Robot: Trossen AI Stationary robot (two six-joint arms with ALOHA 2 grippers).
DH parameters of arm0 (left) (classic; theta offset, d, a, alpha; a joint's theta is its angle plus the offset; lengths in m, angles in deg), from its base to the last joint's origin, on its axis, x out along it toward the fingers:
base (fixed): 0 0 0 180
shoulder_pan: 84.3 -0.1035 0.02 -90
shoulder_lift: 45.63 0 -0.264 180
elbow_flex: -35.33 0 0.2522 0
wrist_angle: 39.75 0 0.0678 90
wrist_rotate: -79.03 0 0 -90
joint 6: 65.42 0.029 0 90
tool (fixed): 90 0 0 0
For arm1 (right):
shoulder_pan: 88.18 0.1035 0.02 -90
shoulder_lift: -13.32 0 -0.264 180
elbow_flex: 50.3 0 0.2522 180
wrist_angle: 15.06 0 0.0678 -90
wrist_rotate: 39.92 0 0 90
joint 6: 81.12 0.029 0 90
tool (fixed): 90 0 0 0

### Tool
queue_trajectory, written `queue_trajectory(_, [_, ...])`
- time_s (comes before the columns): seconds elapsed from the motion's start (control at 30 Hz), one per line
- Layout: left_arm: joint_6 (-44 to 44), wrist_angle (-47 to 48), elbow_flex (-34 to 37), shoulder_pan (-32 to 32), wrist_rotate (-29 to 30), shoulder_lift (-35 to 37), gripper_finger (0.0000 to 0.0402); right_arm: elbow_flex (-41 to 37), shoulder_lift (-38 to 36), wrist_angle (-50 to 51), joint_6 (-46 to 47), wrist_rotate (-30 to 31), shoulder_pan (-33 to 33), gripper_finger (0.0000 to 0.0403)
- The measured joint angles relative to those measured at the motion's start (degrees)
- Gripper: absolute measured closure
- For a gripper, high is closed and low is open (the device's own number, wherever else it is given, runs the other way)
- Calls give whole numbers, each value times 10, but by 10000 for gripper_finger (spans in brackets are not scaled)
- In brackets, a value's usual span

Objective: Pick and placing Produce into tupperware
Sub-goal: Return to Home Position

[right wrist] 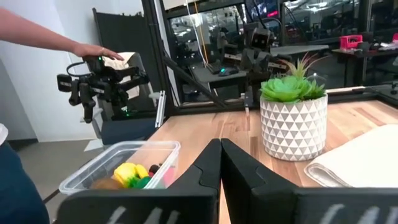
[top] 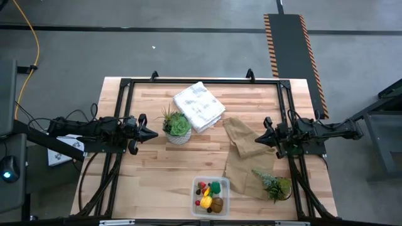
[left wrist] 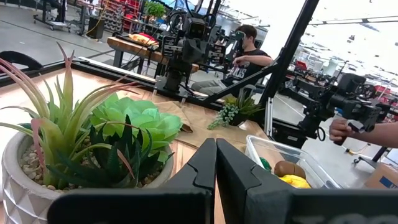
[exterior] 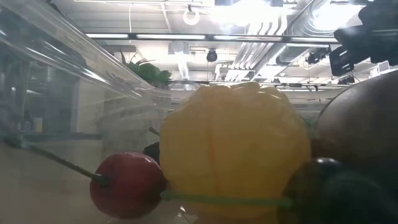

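Wood table [top: 144, 179], left tool [top: 152, 134], right tool [top: 257, 140], both closed, seemingly level

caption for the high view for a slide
Left gripper and right gripper, both shut, flank the table; the produce sits in the clear tupperware near its edge.

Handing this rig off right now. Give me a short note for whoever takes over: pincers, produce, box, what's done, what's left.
Left pincer: shut, empty, at the table's left side, beside the potted succulent.
Right pincer: shut, empty, at the right side, by the paper bag's edge.
Box: at the front edge, near centre, holding the produce: yellow, green, brown and red pieces.
Done: the high view shows no produce loose on the table.
Left: nothing to pick that I can see; probably just parking both arms.
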Motion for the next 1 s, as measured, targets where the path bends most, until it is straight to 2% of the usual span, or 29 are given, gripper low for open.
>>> queue_trajectory(1.0, [0, -5, 4, 0, -27, 0, 401, 0, 0, -75, -38, 6, 0, 403])
